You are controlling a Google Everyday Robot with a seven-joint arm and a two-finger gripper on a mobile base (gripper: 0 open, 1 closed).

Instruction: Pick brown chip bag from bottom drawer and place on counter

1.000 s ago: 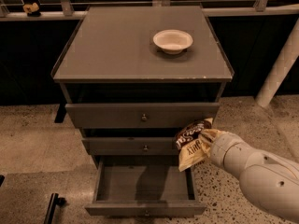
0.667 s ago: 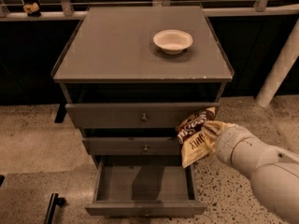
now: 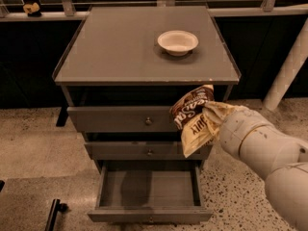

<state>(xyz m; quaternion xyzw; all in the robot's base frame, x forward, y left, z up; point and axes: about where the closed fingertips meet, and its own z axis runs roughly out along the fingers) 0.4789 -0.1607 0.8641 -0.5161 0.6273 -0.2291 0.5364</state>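
brown chip bag (image 3: pixel 191 110) crinkly glossy film, clamped in pincer (image 3: pixel 210 121) by the top drawer. table (image 3: pixel 110 47) matt grey, probably painted metal. bowl (image 3: pixel 177 41) smooth white. floor (image 3: pixel 29 148) speckled stone.

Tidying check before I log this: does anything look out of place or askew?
Only mid-task things: the bottom drawer stands pulled out and empty, and the brown chip bag hangs crumpled in the gripper, in front of the upper drawers. The bowl sits upright on the counter.
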